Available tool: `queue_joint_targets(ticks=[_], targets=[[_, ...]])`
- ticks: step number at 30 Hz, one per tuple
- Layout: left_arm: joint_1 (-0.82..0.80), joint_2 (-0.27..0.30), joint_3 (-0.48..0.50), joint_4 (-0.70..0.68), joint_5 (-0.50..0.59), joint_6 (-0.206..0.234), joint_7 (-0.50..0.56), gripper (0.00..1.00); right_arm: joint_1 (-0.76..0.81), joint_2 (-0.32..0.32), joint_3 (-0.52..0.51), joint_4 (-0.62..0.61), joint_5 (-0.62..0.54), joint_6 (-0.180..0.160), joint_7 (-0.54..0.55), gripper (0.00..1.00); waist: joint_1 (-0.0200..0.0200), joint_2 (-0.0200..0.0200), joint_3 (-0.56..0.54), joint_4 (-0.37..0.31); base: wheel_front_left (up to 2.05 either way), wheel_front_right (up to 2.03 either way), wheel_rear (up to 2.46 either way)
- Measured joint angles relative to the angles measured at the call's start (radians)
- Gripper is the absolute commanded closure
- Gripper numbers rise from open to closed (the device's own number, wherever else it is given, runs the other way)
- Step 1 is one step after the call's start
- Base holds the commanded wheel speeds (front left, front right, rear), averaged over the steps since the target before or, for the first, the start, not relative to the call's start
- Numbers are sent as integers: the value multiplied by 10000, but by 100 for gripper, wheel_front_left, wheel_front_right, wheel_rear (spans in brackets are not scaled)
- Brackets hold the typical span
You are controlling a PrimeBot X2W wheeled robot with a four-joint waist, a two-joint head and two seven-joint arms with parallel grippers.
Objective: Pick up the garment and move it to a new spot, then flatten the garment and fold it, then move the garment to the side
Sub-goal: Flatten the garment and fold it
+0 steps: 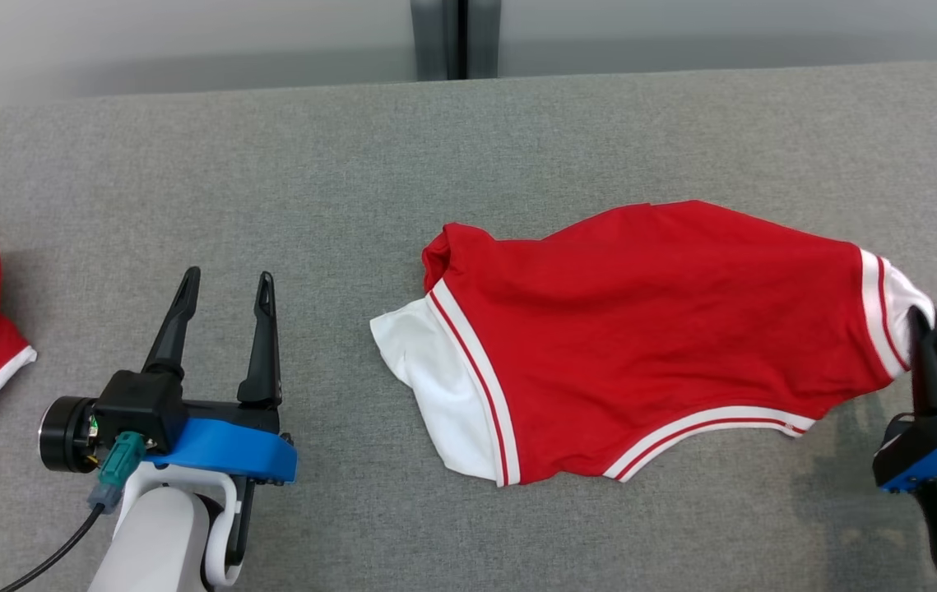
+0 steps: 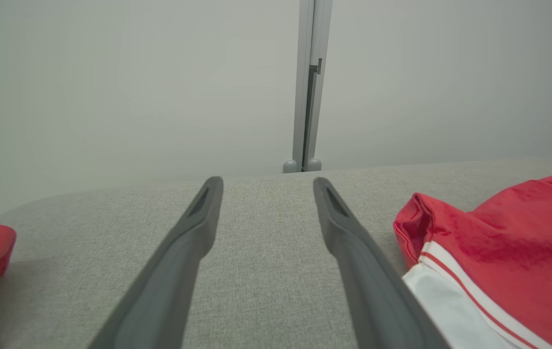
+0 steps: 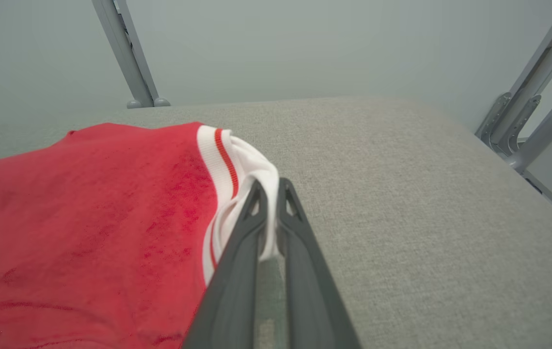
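Red garment (image 1: 665, 321), white striped trim, lies rumpled; right pincer (image 1: 922, 319) clamps its white right end, left pincer (image 1: 229, 276) wide open, empty.

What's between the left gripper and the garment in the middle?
Nothing: a bare stretch of grey table separates the left gripper from the garment. Head view shows it; left wrist view too.

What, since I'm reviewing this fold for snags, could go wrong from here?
The right hand is shut on just the white end of the red fabric garment with white striped trim; a pull might slip it free. The left hand hangs open, apart from the cloth, so one-sided dragging may bunch it.
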Motion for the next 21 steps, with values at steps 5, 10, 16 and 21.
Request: queue_joint_targets(ticks=[5,10,16,21], targets=[[-85,-123,-15,29,46,-27,0,0,-413,221,146,1271,-148,0,-794,0,0,-1,86,133,0,0,0],[-39,-178,50,84,48,-94,0,0,-407,489,435,1020,-347,0,-1482,0,0,-1,-138,162,0,0,0],[396,-196,102,163,46,-115,0,0,368,938,1039,-376,-550,0,-1593,0,-1,-2,-662,124,0,0,0],[811,-182,-4,249,46,-180,0,0,1156,1210,1312,-1432,-566,0,-1147,0,-3,-3,-1150,34,0,0,0]])
